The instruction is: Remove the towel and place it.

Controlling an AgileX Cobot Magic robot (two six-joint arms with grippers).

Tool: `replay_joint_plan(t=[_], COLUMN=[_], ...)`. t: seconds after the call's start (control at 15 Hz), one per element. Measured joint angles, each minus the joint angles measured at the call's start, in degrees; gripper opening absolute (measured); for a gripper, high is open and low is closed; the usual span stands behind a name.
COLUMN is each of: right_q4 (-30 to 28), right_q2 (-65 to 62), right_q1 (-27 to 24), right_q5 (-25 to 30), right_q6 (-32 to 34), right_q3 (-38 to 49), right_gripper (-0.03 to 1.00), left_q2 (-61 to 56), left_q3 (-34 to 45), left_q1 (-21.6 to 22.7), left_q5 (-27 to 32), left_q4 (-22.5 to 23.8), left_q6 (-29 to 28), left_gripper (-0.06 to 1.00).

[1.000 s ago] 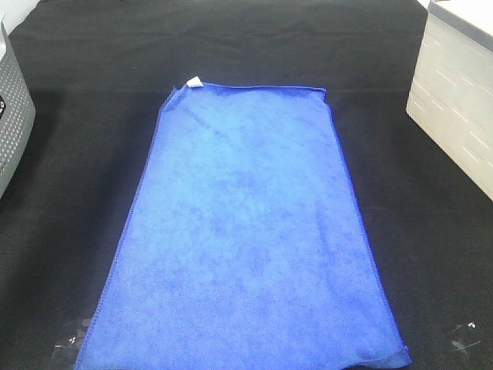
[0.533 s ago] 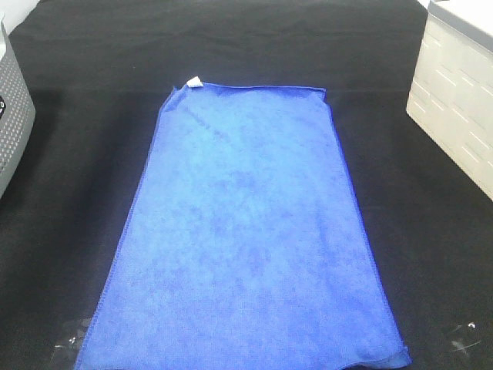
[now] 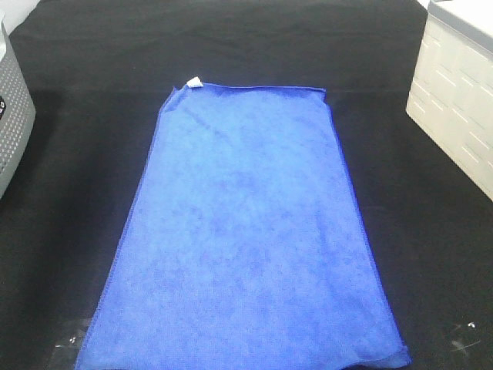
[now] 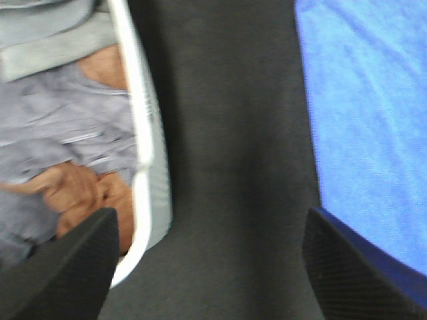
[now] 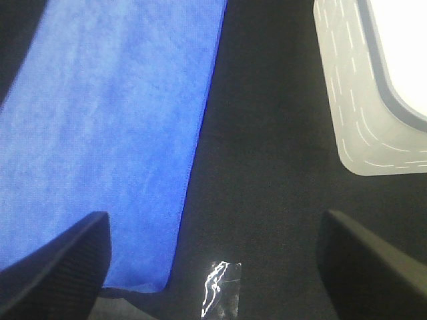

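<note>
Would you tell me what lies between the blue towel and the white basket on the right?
Only bare black table cloth separates the towel from the white basket, in the exterior high view.

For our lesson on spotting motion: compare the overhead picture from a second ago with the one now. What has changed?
Nothing visibly changed. The blue towel lies flat on the black cloth in the same spot, its white tag at the far corner. The grey basket and the white bin sit where they were. No arm shows overhead.
</note>
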Motion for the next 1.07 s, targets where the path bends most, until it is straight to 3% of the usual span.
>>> replay_joint_plan(t=[0.33, 0.4, 0.47, 0.67, 0.87, 1.07], right_q4=[0.5, 0.5, 0.6, 0.5, -0.7, -1.1], right_q2=[-18.7, -18.7, -25.3, -33.3, -39.5, -45.5], right_q1=[0.0, 0.0, 0.0, 0.0, 0.0, 0.0], right_q5=[0.1, 0.1, 0.1, 0.1, 0.1, 0.2], right_q6=[0.0, 0.0, 0.0, -0.5, -1.5, -1.5], right_q3=[7.5, 7.5, 10.1, 15.2, 21.5, 28.0], right_gripper=[0.81, 0.81, 0.81, 0.81, 0.81, 0.81], left_q2=[-24.3, -24.3, -33.6, -46.2, -57.7, -68.5], left_q3=[20.9, 20.9, 29.3, 38.9, 45.6, 49.6], left_q1=[0.0, 0.0, 0.0, 0.0, 0.0, 0.0], left_q5=[-10.0, -10.0, -12.1, -12.4, -12.3, -12.3], left_q4=[4.6, 4.6, 6.5, 9.7, 7.7, 1.1], left_q6=[-1.0, -1.0, -1.0, -1.0, -1.0, 2.4], left_gripper=[0.72, 0.72, 0.72, 0.72, 0.72, 0.72])
